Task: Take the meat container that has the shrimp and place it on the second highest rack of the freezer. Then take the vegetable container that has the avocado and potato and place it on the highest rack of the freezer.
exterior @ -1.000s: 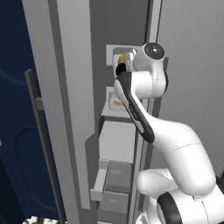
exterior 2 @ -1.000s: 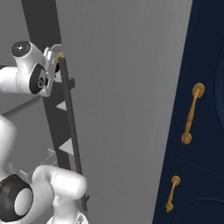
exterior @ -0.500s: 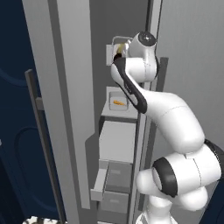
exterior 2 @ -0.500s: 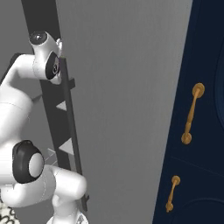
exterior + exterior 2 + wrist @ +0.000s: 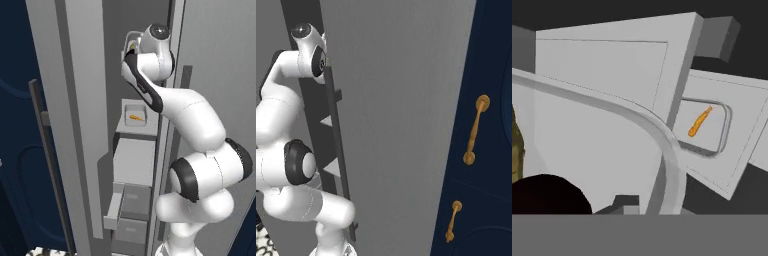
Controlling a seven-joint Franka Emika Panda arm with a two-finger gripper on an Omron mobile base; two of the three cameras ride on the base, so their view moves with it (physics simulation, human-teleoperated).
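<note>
White shallow rectangular tray w/ a yellowish potato and a dark avocado, the vegetable container (image 5: 128, 39), is now riding noticeably higher inside the tall pale grey freezer (image 5: 80, 75) than a second ago. The two-finger gripper (image 5: 131, 50) has been climbing steadily, and the arm is stretching up taller while it does so.

For the task, that means the first half looks done. The small pale grey tray w/ one orange shrimp, the meat container (image 5: 135, 115), is lying on a grey inner shelf (image 5: 135, 126), near its front edge, apparently the second highest rack. The second tray is now well above it, approaching the level of the highest rack, but is not yet being set down.

In the hand view the vegetable container's rim (image 5: 637, 116) is sweeping across close to the lens. The potato (image 5: 516, 150) is showing at the left edge and the avocado (image 5: 547, 192) at the bottom left. The meat container (image 5: 702, 126) is sitting farther off on its shelf.

Hand state: the jaws are pinched nearly together and seem to be clamping the vegetable container's wall, tho the fingertips themselves are hidden behind the tray.

Arm pose: it is rising from the base at lower right in the left base view. The elbow is folding out to the right and the forearm is angling up and left. The wrist is sitting at the top of the freezer opening, just beside the inner edge of the door frame.
</note>
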